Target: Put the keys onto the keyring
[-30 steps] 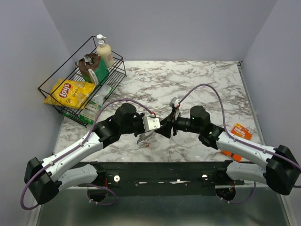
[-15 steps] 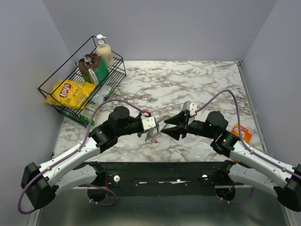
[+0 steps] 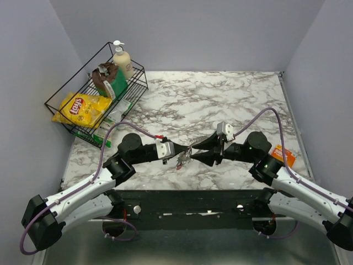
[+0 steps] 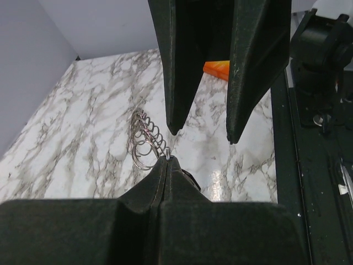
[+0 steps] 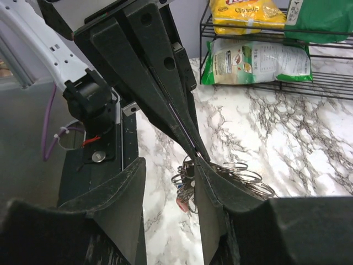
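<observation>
Wire basket [image 3: 138, 83] holds chip bag [image 3: 80, 107] and bottle [image 3: 123, 61]; left gripper [image 3: 186, 151] pinches keyring [image 4: 144, 142], right gripper [image 3: 193, 153] gapes.

left gripper [image 3: 186, 152] raised, keyring [image 4: 144, 144] lifted with it

Place: robot test booth, lab-like
Table [image 3: 231, 94]: marble-patterned, plain grey walls [image 3: 193, 33] around it
Table's far-left corner: wire basket [image 3: 135, 83] of snack packets [image 3: 83, 107]
Table's near edge: black mounting rail [image 3: 187, 201], robot arms [image 3: 83, 185]
</observation>
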`<control>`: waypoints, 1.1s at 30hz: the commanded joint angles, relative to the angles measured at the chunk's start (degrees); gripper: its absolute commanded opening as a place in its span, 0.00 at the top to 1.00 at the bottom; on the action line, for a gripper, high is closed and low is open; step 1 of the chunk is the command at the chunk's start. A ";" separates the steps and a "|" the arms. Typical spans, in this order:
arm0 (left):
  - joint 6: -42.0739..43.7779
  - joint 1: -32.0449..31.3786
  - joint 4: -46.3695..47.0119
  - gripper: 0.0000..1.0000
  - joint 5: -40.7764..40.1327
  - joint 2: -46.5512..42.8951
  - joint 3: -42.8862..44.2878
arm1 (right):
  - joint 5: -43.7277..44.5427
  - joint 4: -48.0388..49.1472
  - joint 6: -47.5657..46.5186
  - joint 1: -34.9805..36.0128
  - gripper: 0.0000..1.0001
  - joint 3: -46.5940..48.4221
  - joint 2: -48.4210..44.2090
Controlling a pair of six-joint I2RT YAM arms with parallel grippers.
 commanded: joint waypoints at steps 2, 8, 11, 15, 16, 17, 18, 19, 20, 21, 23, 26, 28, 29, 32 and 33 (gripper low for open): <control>-3.12 0.12 11.02 1.00 5.19 -1.20 -1.07 | -3.46 1.75 -1.53 0.19 0.53 -0.61 -0.99; -4.27 0.12 13.48 1.00 7.03 -1.37 -1.69 | -3.12 2.01 -1.53 0.19 0.58 -0.96 -0.72; -4.44 0.12 13.48 1.00 8.00 -1.38 -1.51 | -2.33 1.93 -1.53 0.27 0.59 -1.13 -0.90; -4.88 0.12 13.31 1.00 8.97 -1.46 -1.34 | -1.01 1.84 -1.36 0.19 0.59 -1.22 -0.81; -4.79 0.12 13.31 1.00 9.41 -1.46 -1.42 | -0.83 1.75 -1.45 0.19 0.59 -1.22 -0.81; -4.88 0.12 13.22 1.00 9.41 -1.46 -1.43 | -0.48 1.75 -1.45 0.27 0.59 -1.22 -0.99; -4.79 0.12 13.13 1.00 9.41 -1.64 -1.34 | -0.22 1.75 -1.45 0.19 0.59 -1.31 -1.16; -4.62 0.12 12.70 1.00 9.32 -1.64 -1.34 | -0.13 1.66 -1.53 0.19 0.59 -1.40 -1.42; -4.36 0.03 12.34 1.00 8.97 -1.81 -1.34 | 0.92 1.49 -1.71 0.19 0.59 -1.48 -2.30; -3.92 0.12 12.08 1.00 8.62 -1.99 -1.42 | 1.54 1.31 -1.80 0.19 0.59 -1.75 -2.74; -3.65 0.12 11.46 1.00 8.36 -2.34 -1.60 | 3.03 0.87 -2.24 0.19 0.59 -2.01 -4.23; -3.47 0.12 11.20 1.00 8.27 -2.87 -1.95 | 3.65 0.70 -2.24 0.19 0.59 -2.19 -4.94; -3.47 0.12 11.11 1.00 8.53 -2.87 -2.04 | 3.83 0.69 -2.24 0.10 0.59 -2.10 -4.94; -3.39 0.12 11.20 1.00 8.62 -2.87 -2.04 | 3.74 0.78 -2.24 0.19 0.59 -2.19 -4.86; -4.00 0.12 11.64 1.00 9.06 -2.52 -1.95 | 2.25 0.70 -2.24 0.19 0.59 -1.23 -3.63; -4.09 0.03 11.72 1.00 9.23 -2.52 -1.87 | 1.81 0.61 -2.24 0.19 0.60 -1.05 -3.28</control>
